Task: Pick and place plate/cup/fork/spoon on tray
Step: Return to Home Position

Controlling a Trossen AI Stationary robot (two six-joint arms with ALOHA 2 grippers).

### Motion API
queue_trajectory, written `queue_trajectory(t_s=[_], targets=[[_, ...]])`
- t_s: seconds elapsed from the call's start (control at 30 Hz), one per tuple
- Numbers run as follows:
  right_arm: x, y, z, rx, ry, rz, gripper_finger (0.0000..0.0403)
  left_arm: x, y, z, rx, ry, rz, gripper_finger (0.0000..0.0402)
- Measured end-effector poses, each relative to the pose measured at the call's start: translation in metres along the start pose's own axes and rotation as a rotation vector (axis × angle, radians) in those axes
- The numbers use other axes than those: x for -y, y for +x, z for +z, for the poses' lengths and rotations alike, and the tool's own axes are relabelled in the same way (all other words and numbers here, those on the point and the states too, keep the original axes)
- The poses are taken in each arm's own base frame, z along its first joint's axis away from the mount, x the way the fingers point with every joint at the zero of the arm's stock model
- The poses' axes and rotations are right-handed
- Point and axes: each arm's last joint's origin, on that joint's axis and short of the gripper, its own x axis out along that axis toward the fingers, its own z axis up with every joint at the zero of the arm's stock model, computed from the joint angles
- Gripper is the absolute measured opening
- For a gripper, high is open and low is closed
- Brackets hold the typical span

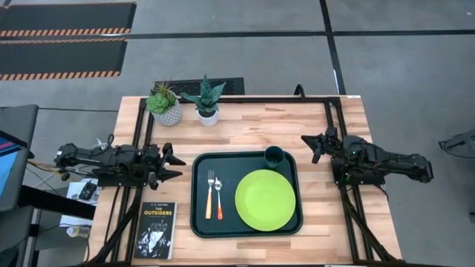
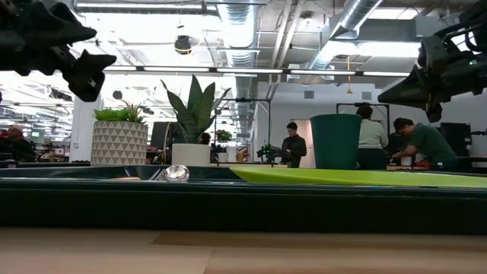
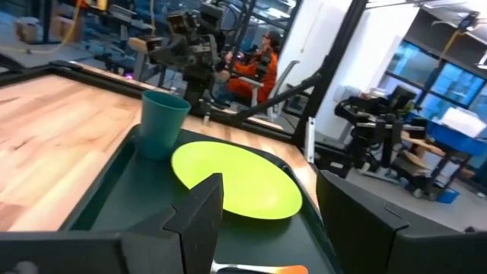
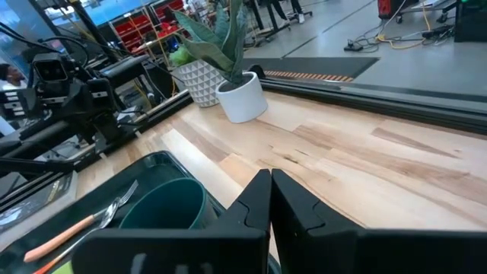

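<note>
Left jaws [image 1: 172, 165] gape apart, right jaws [image 1: 318, 146] pressed together, both empty beside the tray [image 1: 200, 222]

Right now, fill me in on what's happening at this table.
Nothing is being handled. The plate, cup, fork and spoon all sit on the tray: fork and spoon side by side left of the plate, cup at the far right corner. The left gripper hangs left of the tray with fingers open; the right gripper hangs to its right, fingers shut and empty.
</note>
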Motion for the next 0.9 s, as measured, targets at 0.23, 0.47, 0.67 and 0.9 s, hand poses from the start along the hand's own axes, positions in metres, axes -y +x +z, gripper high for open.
queue_trajectory(t_s=[0.23,0.47,0.67,0.9], targets=[[0.0,0.0,0.0,0.0,0.0,0.0,0.0027,-0.0012,0.0,-0.0003,0.006,0.001,0.036,0.0202],[0.0001,0.0,-0.0002,-0.001,0.0,0.0,0.0029,-0.0012,0.0,-0.0004,0.006,0.0,0.036,0.0202],[0.0001,0.0,-0.0001,-0.001,0.0,0.0,0.0027,-0.0012,0.0,-0.0004,0.006,0.0,0.036,0.0202],[0.0001,0.0,-0.0001,-0.001,0.0,0.0,0.0028,-0.0012,0.0,-0.0004,0.005,0.0,0.035,0.0202]])
